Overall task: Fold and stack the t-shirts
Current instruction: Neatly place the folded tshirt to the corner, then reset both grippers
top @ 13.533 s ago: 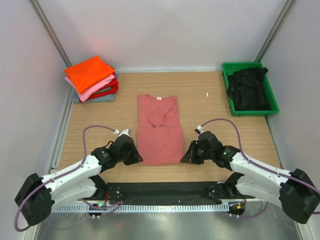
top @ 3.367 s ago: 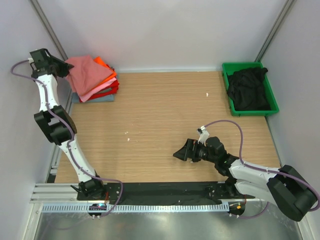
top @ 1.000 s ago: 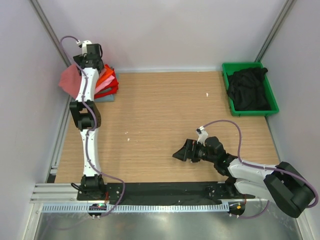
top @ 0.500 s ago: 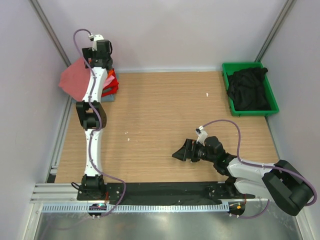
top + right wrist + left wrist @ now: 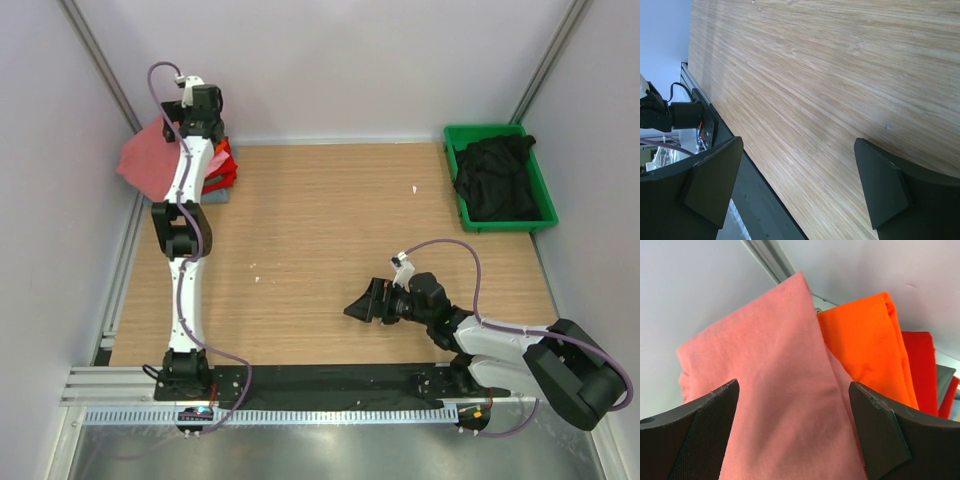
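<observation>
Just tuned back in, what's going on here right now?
The left gripper is open at the far left corner, over the salmon-red t-shirt lying on the stack of folded shirts. The right gripper is open and empty, low over the table. A black t-shirt waits in the green bin.

You are working in a robotics lab test cell. Plain white panels (image 5: pixel 330 60) box in the wood-grain counter (image 5: pixel 330 230), and a metal frame post (image 5: pixel 100 65) rises at the corner. The left arm (image 5: pixel 180 230) and right arm (image 5: pixel 500 345) are bolted to a black base rail (image 5: pixel 330 380) beside a slotted cable duct (image 5: pixel 330 415).
</observation>
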`<state>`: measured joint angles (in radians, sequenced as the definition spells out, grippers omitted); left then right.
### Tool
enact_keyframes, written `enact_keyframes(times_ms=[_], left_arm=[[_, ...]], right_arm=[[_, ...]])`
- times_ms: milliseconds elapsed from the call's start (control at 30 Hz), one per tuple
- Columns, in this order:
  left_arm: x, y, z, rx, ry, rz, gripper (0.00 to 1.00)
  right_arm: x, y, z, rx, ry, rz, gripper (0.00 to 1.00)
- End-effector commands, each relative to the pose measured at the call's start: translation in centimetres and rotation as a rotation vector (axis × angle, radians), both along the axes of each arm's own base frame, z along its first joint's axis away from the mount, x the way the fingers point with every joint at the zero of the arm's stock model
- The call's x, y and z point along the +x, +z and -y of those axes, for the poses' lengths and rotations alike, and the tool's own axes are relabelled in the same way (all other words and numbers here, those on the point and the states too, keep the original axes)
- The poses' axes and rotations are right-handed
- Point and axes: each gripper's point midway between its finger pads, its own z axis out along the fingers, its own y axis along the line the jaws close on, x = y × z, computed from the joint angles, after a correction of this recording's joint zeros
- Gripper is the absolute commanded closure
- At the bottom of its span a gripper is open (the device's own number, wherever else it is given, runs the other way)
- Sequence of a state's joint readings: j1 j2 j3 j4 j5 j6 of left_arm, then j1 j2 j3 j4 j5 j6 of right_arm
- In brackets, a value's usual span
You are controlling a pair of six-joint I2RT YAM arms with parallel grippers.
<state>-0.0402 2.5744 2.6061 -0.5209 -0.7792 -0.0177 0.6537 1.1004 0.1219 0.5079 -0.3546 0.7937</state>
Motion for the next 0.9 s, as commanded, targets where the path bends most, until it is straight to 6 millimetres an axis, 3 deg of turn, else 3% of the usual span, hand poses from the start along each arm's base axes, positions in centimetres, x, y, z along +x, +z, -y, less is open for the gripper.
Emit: enact_keyframes(times_ms=[0, 100, 133, 233, 267, 333, 367, 400, 467, 500, 567, 600, 667, 700, 733, 767, 800, 867], left_arm=[[-0.7, 1.5, -0.8, -0.009, 0.037, 0.029, 0.09], [-1.2, 6.1, 1.3, -0.028, 0.005, 0.115, 0.01], [-1.7, 8.7, 2.7, -0.029, -0.016, 0.157, 0.0], [-2.9, 12.3, 5.8, -0.022, -0.054, 0.202, 0.0], [-4.1, 15.1, 6.4, -0.024, -0.064, 0.247, 0.0], [-5.2, 15.9, 8.7, -0.011, -0.091, 0.241, 0.0], [-6.7, 18.6, 9.2, -0.013, -0.099, 0.281, 0.0], [-7.3, 18.2, 10.0, -0.006, -0.11, 0.259, 0.0], [-10.0, 21.2, 12.9, -0.024, -0.174, 0.296, 0.0], [-11.0, 20.2, 15.5, -0.03, -0.232, 0.259, 0.0], [-12.8, 19.6, 18.6, -0.065, -0.337, 0.224, 0.0], [-15.0, 19.1, 20.6, -0.087, -0.404, 0.197, 0.0], [-17.3, 17.4, 22.7, -0.184, -0.474, 0.161, 0.0], [-18.5, 14.0, 24.1, -0.238, -0.533, 0.079, 0.0], [-20.4, 14.9, 24.4, -0.333, -0.543, 0.115, 0.0], [-21.9, 13.6, 25.1, -0.388, -0.588, 0.069, 0.0], [-24.4, 12.5, 24.5, -0.418, -0.596, 0.044, 0.0], [-26.5, 10.9, 24.2, -0.454, -0.615, 0.037, 0.0]], right_arm=[[1.0, 1.5, -0.8, 0.03, 0.0, 0.048, 0.0], [1.0, 1.5, -0.8, 0.03, -0.001, 0.05, 0.0], [1.0, 1.5, -0.8, 0.03, -0.001, 0.05, 0.0], [1.1, 1.4, -0.7, 0.028, -0.006, 0.048, 0.0], [1.1, 1.6, -0.8, 0.031, -0.006, 0.052, 0.0], [1.1, 1.6, -0.7, 0.032, -0.009, 0.055, 0.0], [1.1, 1.6, -0.6, 0.032, -0.011, 0.054, 0.0], [1.1, 1.6, -0.6, 0.032, -0.011, 0.054, 0.0], [1.1, 1.6, -0.7, 0.033, -0.009, 0.056, 0.0], [1.1, 1.5, -0.6, 0.03, -0.011, 0.052, 0.0], [1.1, 1.7, -0.6, 0.034, -0.011, 0.057, 0.01], [1.1, 1.7, -0.6, 0.035, -0.012, 0.058, 0.0], [1.0, 1.7, -0.5, 0.031, -0.016, 0.06, 0.0], [0.9, 1.9, -0.5, 0.036, -0.014, 0.067, 0.0], [1.0, 2.0, -0.4, 0.038, -0.018, 0.069, 0.0], [0.9, 2.0, -0.3, 0.036, -0.019, 0.068, 0.0], [0.9, 2.0, -0.2, 0.033, -0.021, 0.068, 0.0], [0.7, 1.9, -0.2, 0.034, -0.019, 0.064, 0.0]])
